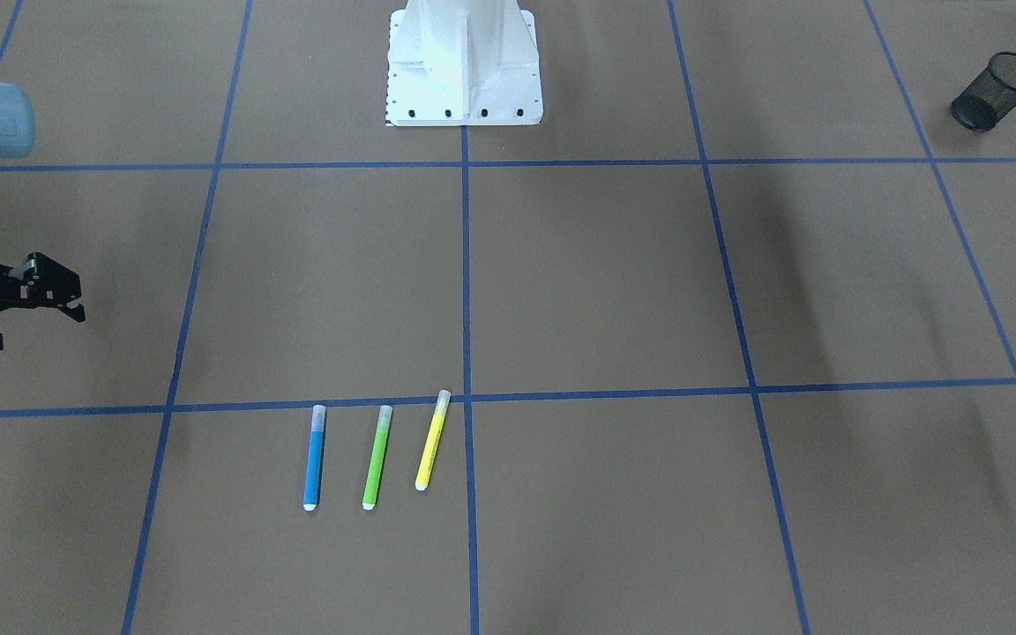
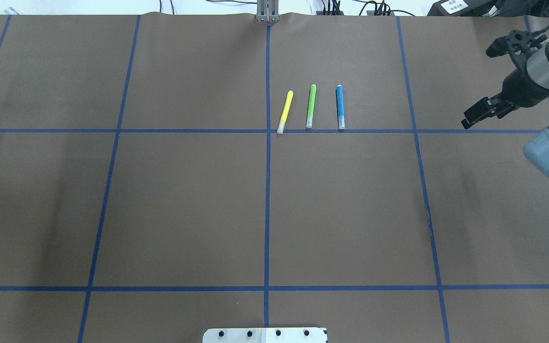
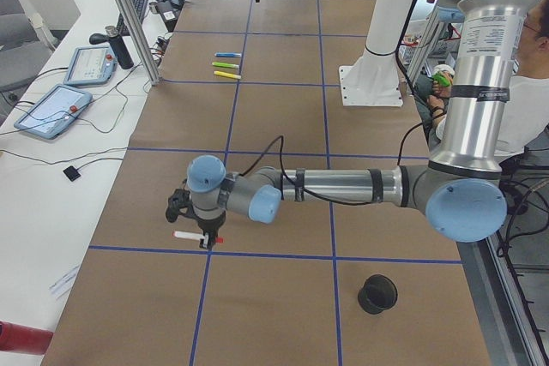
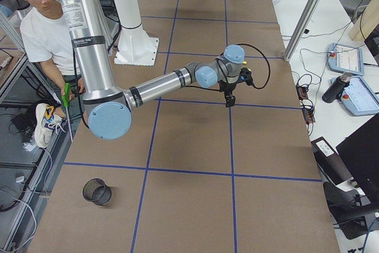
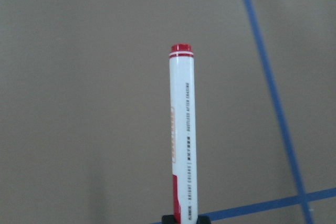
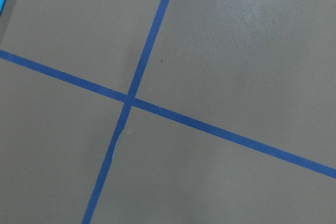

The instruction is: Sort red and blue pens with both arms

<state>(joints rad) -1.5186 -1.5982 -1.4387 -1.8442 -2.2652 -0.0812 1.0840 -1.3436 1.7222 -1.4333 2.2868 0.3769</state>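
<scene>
Outside overhead view, left pincer [image 3: 206, 236] grips red marker [image 5: 181, 129].

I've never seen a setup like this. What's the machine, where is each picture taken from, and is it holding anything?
Six cameras caught one moment. The machine is two jointed robot arms at a white pedestal, over a brown table taped into squares. Two cameras look down from above, two look along the table from its ends, one rides on each wrist. A blue highlighter, a green highlighter and a yellow highlighter lie side by side; a black mesh cup sits far to the robot's left. The right gripper looks open and empty. At the fingertips of the left gripper is a red-capped white marker; it is gripped.
</scene>
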